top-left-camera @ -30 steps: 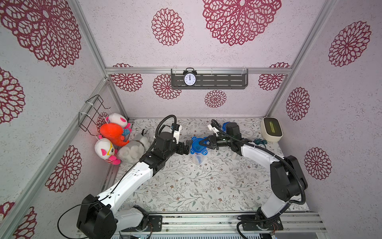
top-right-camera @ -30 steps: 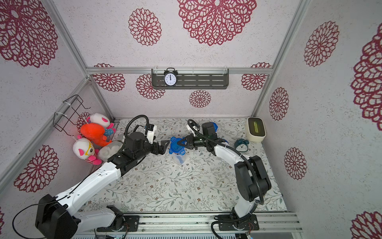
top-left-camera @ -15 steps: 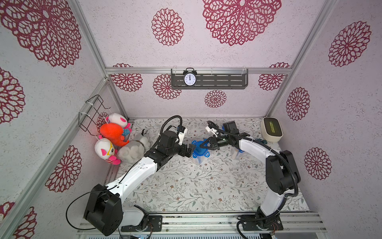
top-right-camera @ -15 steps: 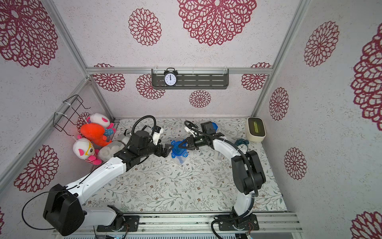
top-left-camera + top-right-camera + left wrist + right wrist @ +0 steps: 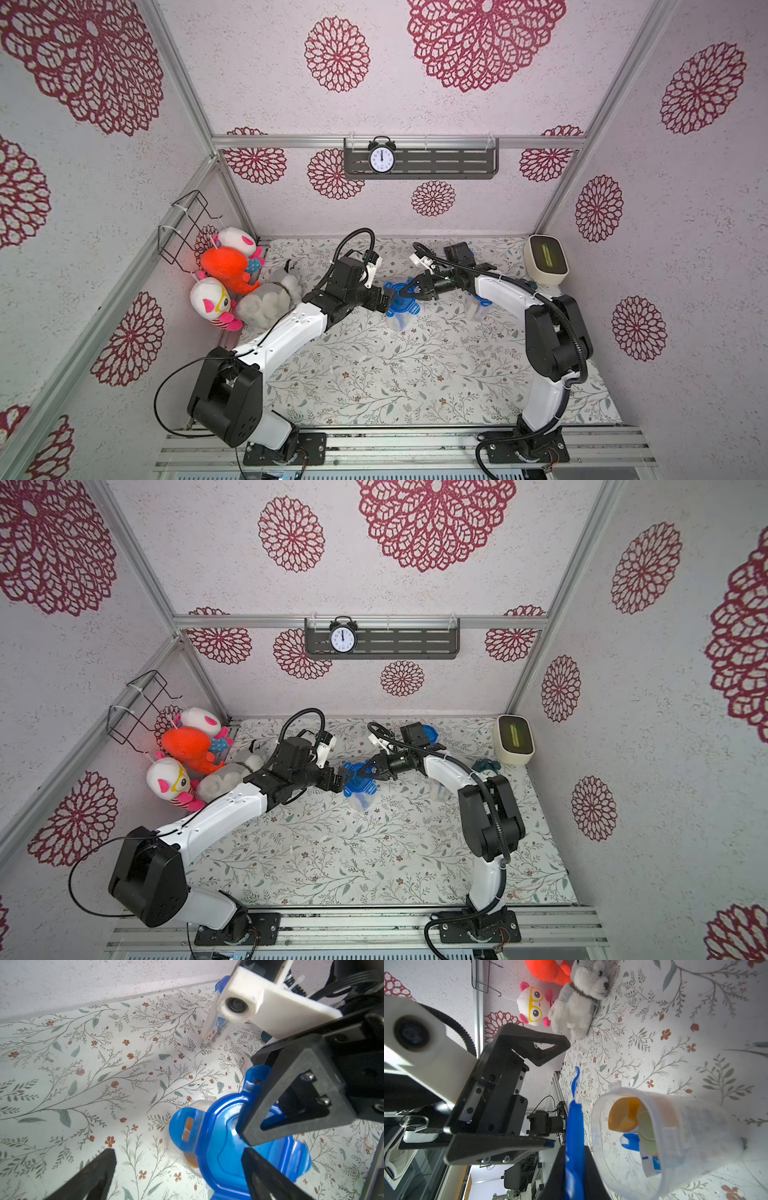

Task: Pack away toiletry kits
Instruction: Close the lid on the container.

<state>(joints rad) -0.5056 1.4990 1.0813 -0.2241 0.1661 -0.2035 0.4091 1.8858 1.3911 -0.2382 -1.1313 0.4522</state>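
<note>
Right wrist view gives you the clearest read. The right gripper (image 5: 574, 1160) is pinched nearly shut on the blue lid (image 5: 574, 1126), which you see edge-on between its two fingers. Just beside the lid is the clear jar (image 5: 675, 1136), its mouth uncovered, with a gap showing between lid and rim. Inside the jar you can make out a bottle with an orange cap (image 5: 625, 1113), a blue toothbrush (image 5: 630, 1140) and a white toothpaste tube (image 5: 652, 1163).

Your left gripper (image 5: 561, 1094) has its fingers spread wide and holds nothing. One finger sits to each side of the lid's edge. The lower fingertip is just beside the lid, but you cannot tell whether it touches.

In both top views this jar (image 5: 397, 321) stands near the middle of the back half of the table (image 5: 374, 374). The lid (image 5: 359, 780) hangs over it, and the two grippers meet there from opposite sides.

The left wrist view shows one finger of the right gripper pressed on the lid's centre. Part of the jar's rim pokes out from under one tab.

A second jar (image 5: 428, 731) with a blue lid stands at the back wall behind the right wrist. A third jar (image 5: 477, 308) shows partly under the right forearm, and you cannot tell whether it is closed. The plush toys (image 5: 232, 274) are piled in the far left corner, well apart from the jars.
</note>
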